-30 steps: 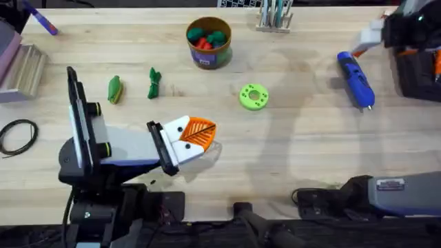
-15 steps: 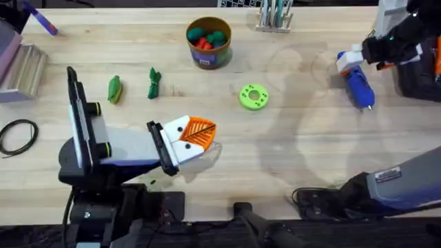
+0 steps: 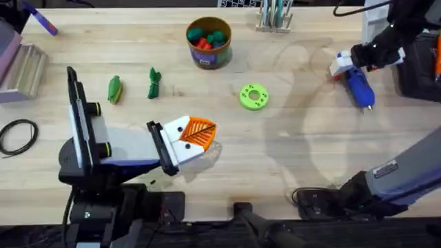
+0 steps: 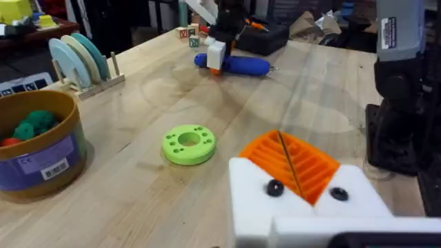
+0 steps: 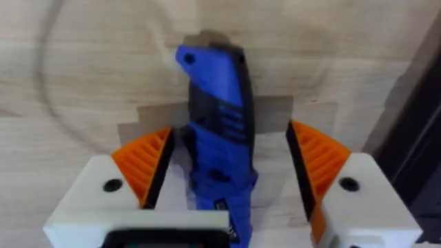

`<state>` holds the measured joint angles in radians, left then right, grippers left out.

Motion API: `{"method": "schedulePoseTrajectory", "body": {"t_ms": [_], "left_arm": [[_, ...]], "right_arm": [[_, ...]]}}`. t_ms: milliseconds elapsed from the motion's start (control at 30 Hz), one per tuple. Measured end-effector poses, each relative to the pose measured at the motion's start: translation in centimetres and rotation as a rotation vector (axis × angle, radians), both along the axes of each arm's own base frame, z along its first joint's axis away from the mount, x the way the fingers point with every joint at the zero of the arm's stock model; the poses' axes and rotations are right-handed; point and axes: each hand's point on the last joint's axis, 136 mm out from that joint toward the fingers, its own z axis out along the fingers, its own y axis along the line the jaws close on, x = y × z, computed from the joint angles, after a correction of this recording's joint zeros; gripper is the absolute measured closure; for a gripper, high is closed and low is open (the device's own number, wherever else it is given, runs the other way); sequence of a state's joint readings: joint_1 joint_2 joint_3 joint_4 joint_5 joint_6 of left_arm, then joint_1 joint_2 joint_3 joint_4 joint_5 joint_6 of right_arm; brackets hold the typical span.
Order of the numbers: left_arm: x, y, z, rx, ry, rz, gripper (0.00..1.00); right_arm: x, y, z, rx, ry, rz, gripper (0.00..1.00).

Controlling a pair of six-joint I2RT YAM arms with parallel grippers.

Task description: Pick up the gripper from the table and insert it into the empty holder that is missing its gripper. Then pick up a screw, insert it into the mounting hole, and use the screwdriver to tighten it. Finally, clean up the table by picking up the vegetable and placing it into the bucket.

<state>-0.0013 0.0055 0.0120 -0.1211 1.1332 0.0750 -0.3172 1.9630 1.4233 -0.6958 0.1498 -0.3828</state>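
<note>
The step in hand is judged to be the fetching of the blue cylindrical electric screwdriver, which is seen lying flat near the far right edge of the wooden desk. The right end effector is placed over its rear end, orange ribbed pads spread wide on either side and not yet closed. The left end effector is parked low, its pads drawn together on nothing. Next, a squeeze and a level lift are called for.
</note>
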Motion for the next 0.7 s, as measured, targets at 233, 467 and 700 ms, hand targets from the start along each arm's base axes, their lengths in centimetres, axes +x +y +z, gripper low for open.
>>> {"method": "schedulePoseTrajectory", "body": {"t_ms": [233,467,700], "left_arm": [[0.0,0.0,0.0,0.0,0.0,0.0,0.995],[0.0,0.0,0.0,0.0,0.0,0.0,0.995],[0.0,0.0,0.0,0.0,0.0,0.0,0.995]], "right_arm": [[1.0,-0.4,-0.1,-0.003,-0.017,0.007,0.042],[0.7,0.3,-0.5,0.044,-0.006,-0.007,0.206],[0.5,0.9,-0.6,0.083,-0.002,-0.014,0.454]]}}
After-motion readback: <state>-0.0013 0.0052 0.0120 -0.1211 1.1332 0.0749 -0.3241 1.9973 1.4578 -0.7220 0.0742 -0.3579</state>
